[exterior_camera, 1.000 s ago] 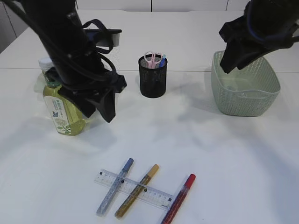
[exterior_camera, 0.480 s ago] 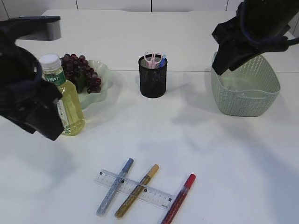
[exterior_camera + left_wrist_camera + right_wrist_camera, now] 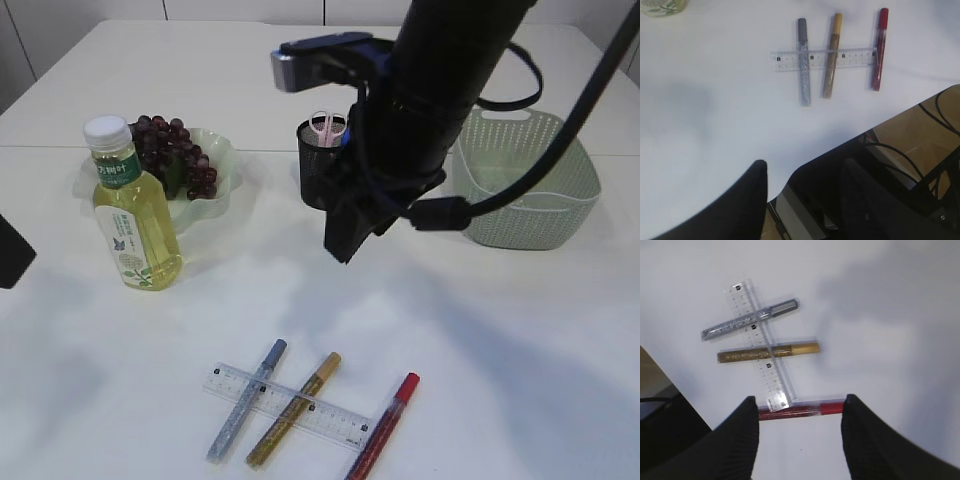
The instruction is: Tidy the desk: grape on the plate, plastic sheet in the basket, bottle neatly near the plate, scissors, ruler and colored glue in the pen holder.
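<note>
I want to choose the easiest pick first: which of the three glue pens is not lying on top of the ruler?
The red glue pen. It lies at the ruler's end, while the silver and gold pens cross the ruler.

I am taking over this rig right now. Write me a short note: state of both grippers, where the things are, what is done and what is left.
Left gripper: open, empty, out at the table's left edge.
Right gripper: open, empty, fingers hanging above the red glue pen.
Done: grapes on the plate; bottle upright beside the plate; scissors in the pen holder.
Basket: its inside cannot be seen, so check the plastic sheet.
Left: ruler and three glue pens, silver, gold and red, lying at the front of the table, the silver and gold ones across the ruler. All go into the pen holder.
</note>
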You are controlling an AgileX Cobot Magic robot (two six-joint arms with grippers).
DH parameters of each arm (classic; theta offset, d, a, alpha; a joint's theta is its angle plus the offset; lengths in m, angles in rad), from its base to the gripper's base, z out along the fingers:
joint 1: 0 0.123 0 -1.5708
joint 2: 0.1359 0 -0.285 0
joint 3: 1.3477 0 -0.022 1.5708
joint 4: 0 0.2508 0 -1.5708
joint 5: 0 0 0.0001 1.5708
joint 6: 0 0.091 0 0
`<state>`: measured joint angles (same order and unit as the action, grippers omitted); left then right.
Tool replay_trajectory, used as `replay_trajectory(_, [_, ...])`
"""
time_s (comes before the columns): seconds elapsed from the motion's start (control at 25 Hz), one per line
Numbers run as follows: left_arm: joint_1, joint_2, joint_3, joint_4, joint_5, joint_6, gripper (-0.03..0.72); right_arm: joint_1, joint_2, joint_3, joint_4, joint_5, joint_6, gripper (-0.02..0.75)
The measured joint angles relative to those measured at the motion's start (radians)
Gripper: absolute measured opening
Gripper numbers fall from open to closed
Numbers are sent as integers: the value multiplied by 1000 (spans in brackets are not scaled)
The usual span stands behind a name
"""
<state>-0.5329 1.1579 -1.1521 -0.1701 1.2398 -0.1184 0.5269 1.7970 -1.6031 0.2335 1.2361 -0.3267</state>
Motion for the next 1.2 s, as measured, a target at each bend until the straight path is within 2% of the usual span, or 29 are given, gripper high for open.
replay_trajectory(0.44, [0, -100, 9, 0, 6, -55, 351, 121, 144, 0, 0, -4, -23, 454])
replay_trajectory(0.72, [0, -126, 87, 0, 6, -87, 351, 202, 188, -2, -13, -64, -30, 458])
replay_trajectory(0.92, [0, -144, 145, -4, 6, -91, 351, 221, 248, -38, -23, -75, -31, 458])
replay_trajectory(1.2, [0, -144, 151, -5, 6, -92, 351, 222, 330, -78, -32, -75, -18, 458])
